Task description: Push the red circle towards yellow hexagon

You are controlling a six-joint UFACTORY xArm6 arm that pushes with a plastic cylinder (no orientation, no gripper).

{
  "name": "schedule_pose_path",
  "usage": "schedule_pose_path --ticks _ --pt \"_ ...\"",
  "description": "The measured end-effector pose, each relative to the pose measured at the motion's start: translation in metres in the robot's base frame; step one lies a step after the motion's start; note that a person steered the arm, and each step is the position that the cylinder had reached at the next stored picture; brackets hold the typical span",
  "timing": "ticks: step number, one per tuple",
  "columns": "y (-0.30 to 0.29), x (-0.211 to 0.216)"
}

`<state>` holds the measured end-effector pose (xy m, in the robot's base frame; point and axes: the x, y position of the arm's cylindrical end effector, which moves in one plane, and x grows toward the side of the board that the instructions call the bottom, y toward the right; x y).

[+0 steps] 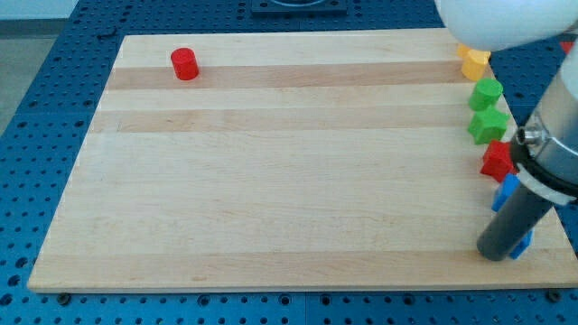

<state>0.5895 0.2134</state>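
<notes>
A: Where is the red circle (184, 64)?

B: At the surface's (271, 181) top-left corner, well apart from the yellow hexagon (473, 63), which sits along the same top band, far to the circle's right, half hidden under the arm.

A: And my tip (495, 253)?

B: Far below the hexagon, among the blue blocks (506, 191). There are no jaws, only the rod. I judge it must travel round to the circle's left.

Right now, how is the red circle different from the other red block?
The red circle is a round cylinder; the other red block looks spiky, like a star. The red circle sits alone near the view's top left; the other red block is crowded among blocks at the right edge, near my tip. Both are red.
</notes>
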Motion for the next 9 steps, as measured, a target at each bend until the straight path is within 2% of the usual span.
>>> schedule_pose_path --ticks 1,2,3,4,5,7,8,9 --pt "0.006 0.000" --pt "-0.044 -0.009" --pt "-0.126 -0.053" --pt "-0.207 -0.114" --pt "-0.262 -0.188" --pt "-0.315 -0.342" --pt "-0.382 -0.380" --pt "-0.451 -0.382"
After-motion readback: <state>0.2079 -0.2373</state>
